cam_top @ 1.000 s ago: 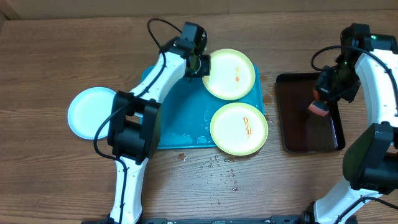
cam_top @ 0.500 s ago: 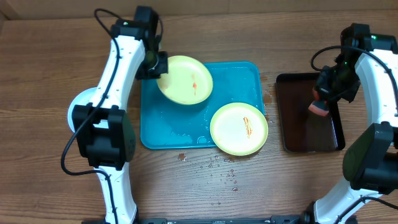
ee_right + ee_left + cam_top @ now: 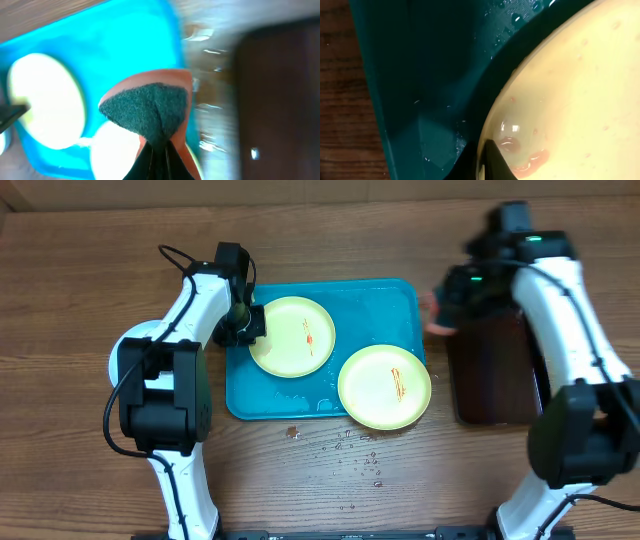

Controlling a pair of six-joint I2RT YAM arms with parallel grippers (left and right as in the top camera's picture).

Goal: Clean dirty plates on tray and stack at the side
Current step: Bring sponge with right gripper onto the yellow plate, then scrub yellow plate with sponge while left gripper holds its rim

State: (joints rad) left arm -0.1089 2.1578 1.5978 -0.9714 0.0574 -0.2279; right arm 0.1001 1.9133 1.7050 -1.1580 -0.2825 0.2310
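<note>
My left gripper [image 3: 243,323] is shut on the left rim of a green-rimmed plate [image 3: 295,337] with a red smear, which lies on the left half of the turquoise tray [image 3: 375,305]. The left wrist view shows the fingers [image 3: 487,160] pinching that plate's [image 3: 570,95] rim over the tray [image 3: 420,75]. A second smeared green-rimmed plate [image 3: 384,386] sits on the tray's near right corner. The blue-rimmed plate [image 3: 116,360] lies on the table at the left, mostly hidden by my left arm. My right gripper [image 3: 440,310] is shut on an orange sponge [image 3: 147,107] with a dark scouring face, at the tray's right edge.
A dark glossy tray [image 3: 495,380] stands to the right of the turquoise tray, partly under my right arm. Water drops [image 3: 350,450] lie on the wooden table in front of the trays. The right wrist view is motion-blurred.
My left gripper has carried the green-rimmed plate from the tray's far right to its left half. My right arm has swung left with the sponge from over the dark tray.
</note>
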